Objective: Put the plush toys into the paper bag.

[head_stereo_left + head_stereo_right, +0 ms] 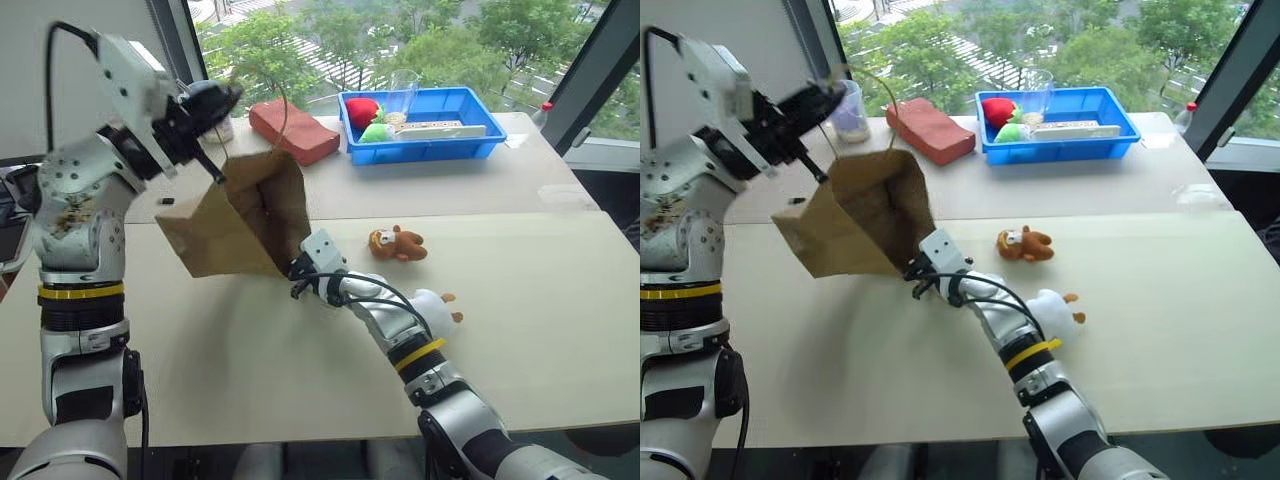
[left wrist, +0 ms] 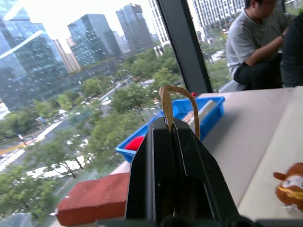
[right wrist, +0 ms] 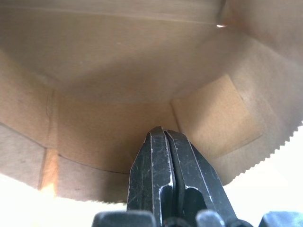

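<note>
The brown paper bag point(image 1: 240, 215) hangs tilted over the table, its mouth facing my right arm. My left gripper point(image 1: 232, 97) is raised above it, shut on the bag's looped string handle point(image 2: 177, 92), which sticks out past the fingertips point(image 2: 161, 135). My right gripper point(image 1: 297, 268) is shut at the lower edge of the bag's mouth and points into the brown interior point(image 3: 118, 71), with nothing seen between its fingers point(image 3: 154, 156). The brown plush toy point(image 1: 396, 243) lies on the table just right of the bag. The white plush toy point(image 1: 435, 305) lies nearer, partly behind my right forearm.
A reddish brick-shaped block point(image 1: 293, 130) and a blue tray point(image 1: 480, 140) holding red and green soft items and a clear cup stand at the back. A plastic cup point(image 1: 850, 110) stands behind the bag. A person point(image 2: 255, 42) sits beyond the table.
</note>
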You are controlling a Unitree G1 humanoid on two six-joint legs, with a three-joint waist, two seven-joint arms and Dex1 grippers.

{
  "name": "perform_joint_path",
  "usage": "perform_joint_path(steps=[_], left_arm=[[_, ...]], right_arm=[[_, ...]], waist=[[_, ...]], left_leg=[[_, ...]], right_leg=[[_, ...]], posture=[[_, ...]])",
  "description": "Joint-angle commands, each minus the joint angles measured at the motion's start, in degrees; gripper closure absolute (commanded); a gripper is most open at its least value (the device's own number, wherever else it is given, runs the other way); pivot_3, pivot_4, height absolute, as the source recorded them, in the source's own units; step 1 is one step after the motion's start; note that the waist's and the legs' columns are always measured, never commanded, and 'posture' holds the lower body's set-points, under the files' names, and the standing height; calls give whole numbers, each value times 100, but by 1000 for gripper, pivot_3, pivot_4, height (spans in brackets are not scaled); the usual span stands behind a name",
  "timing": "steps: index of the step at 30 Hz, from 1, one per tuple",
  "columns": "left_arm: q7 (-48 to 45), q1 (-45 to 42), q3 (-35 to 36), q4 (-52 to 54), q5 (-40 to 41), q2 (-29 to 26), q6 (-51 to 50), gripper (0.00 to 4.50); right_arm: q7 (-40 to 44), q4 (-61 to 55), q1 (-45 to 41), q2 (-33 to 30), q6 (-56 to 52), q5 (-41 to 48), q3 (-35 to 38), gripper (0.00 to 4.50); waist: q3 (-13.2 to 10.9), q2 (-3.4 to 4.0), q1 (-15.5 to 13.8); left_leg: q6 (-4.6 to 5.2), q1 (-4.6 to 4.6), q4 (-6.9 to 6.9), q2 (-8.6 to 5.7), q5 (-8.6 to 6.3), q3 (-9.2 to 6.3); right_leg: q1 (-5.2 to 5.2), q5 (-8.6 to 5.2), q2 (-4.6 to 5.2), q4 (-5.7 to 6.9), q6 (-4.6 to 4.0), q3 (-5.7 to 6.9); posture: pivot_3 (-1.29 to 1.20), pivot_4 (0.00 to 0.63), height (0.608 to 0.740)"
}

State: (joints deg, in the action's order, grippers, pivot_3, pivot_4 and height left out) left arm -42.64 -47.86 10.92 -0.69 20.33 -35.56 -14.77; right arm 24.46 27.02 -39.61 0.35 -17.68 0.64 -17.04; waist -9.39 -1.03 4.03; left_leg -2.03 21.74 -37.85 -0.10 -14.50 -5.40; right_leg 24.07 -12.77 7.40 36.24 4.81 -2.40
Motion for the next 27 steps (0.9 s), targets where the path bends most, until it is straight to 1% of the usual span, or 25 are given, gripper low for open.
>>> perform_joint_path(steps=[1, 3, 7, 11, 16, 20, 21, 24, 27], left_arm=[[440, -175, 96, 398, -81, 87, 179, 4500], [513, -12, 49, 530, -116, 112, 116, 4500], [417, 597, -77, 839, -111, 80, -32, 4500], [97, 1103, -307, 1027, -74, 78, 56, 4500], [-228, 1233, -512, 872, -84, 137, 335, 4500], [-553, 1338, -651, 803, -13, 150, 452, 4500], [-586, 1351, -657, 793, -9, 156, 471, 4500], [-642, 1374, -662, 754, -7, 162, 519, 4500], [-688, 1389, -667, 692, -2, 179, 561, 4500]], right_arm=[[-135, 316, -8, 39, -157, -158, 26, 4447], [-177, 387, -59, 57, -141, -170, 47, 4447], [-129, 257, -86, 92, -98, -61, 128, 4447], [351, -476, 59, 108, 9, 304, 205, 4447], [1009, -1703, 322, -90, -166, 726, 241, 4447], [1307, -2982, 422, -397, -1029, 1424, 572, 4447], [1361, -3284, 449, -488, -1299, 1647, 672, 3884], [1431, -4091, 512, -814, -1884, 2161, 954, 2904], [1435, -4869, 540, -1274, -2553, 2791, 1435, 1877]], waist=[[0, 0, 5], [0, 0, 16], [0, 0, 23], [0, -1, -9], [-1, 0, 0], [-1, 0, 0], [-1, 0, -7], [-1, 0, -21], [-1, -1, -30]], left_leg=[[0, 1, 0, 0, 0, 0], [0, 2, 0, 0, 0, 1], [0, -2, 3, 1, 0, 2], [0, 5, 3, 0, 0, 0], [0, 22, 1, -1, 0, -5], [1, 20, 1, 0, 0, -5], [1, 21, 1, -1, 0, -5], [1, 23, 1, -1, -1, -8], [2, 23, 1, 0, -1, -8]], right_leg=[[0, 0, 0, 3, 0, 0], [-1, 0, 0, 11, 0, -1], [7, 0, 0, 42, 0, -2], [9, 0, 0, 42, 0, 0], [21, 0, 0, 37, 0, 3], [20, 0, 0, 38, 0, 4], [20, 0, 0, 37, 0, 4], [18, 0, 0, 35, 0, 6], [16, 0, 0, 31, 0, 7]], posture=[[0, 150, 740], [0, 150, 740], [0, 150, 740], [0, 150, 740], [0, 150, 740], [0, 150, 740], [0, 150, 740], [0, 150, 740], [0, 150, 740]])
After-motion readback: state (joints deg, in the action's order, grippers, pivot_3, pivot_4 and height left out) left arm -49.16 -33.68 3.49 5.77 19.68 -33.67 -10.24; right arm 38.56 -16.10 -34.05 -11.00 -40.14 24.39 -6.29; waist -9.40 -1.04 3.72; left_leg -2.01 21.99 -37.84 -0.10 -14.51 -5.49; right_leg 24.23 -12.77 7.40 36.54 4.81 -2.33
